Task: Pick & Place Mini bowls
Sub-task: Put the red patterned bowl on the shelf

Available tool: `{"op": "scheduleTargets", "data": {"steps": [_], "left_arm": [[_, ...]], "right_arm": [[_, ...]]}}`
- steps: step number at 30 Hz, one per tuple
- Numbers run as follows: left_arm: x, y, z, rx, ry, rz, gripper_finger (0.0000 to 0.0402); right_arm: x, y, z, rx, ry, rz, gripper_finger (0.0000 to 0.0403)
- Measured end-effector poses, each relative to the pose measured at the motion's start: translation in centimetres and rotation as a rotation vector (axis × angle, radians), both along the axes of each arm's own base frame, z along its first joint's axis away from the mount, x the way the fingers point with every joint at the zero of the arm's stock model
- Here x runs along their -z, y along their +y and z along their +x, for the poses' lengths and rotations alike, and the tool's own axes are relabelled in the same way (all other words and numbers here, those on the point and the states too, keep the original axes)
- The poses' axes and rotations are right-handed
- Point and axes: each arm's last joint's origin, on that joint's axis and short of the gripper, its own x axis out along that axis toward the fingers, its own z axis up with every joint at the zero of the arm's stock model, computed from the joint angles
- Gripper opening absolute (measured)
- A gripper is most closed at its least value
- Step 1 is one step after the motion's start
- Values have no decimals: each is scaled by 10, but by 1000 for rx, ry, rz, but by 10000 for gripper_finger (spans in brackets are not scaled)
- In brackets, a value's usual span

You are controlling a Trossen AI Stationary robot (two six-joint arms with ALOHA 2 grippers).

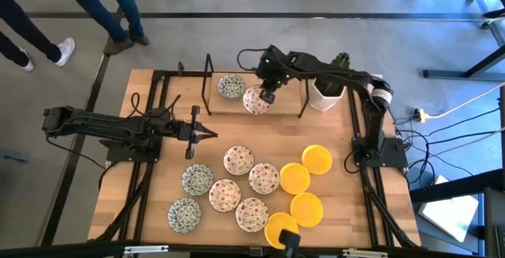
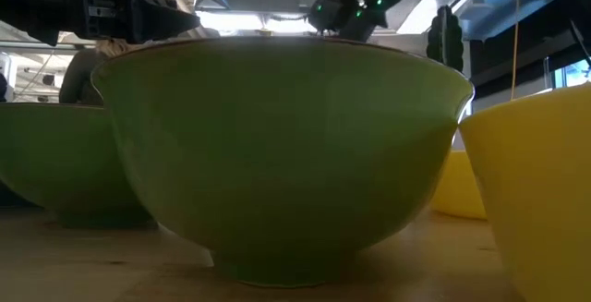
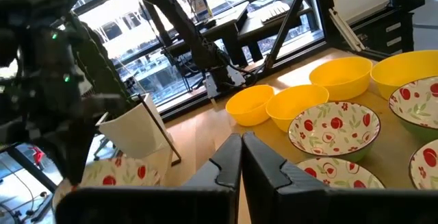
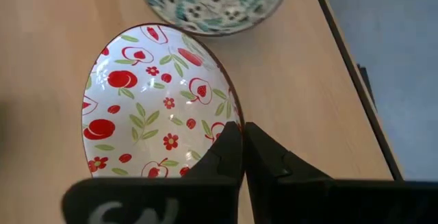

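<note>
High view is showing your right gripper (image 1: 267, 96) near the frame's upper centre, pinching the rim of a red-patterned bowl (image 1: 256, 100) just beside a green-blue bowl (image 1: 231, 86). You are gripping only thin rim, so the bowl could tilt or slip free. Your left gripper (image 1: 211, 134), closed and empty, is waiting at centre left.
</note>
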Motion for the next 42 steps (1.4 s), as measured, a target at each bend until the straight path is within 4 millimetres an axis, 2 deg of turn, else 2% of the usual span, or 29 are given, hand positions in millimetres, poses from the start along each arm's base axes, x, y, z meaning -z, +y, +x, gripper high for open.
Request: {"op": "scheduleTargets", "data": {"steps": [9, 20, 30, 42], "left_arm": [[0, 0, 0, 1, -1, 25, 7], [0, 0, 0, 1, -1, 24, 10], [0, 0, 0, 1, -1, 25, 10], [0, 0, 0, 1, 2, 24, 8]], "right_arm": [[10, -21, -11, 66, 37, 49, 7], [29, -26, -2, 47, 46, 100, 7], [30, -32, -2, 28, 18, 106, 8], [33, -35, -1, 32, 20, 84, 38]]}}
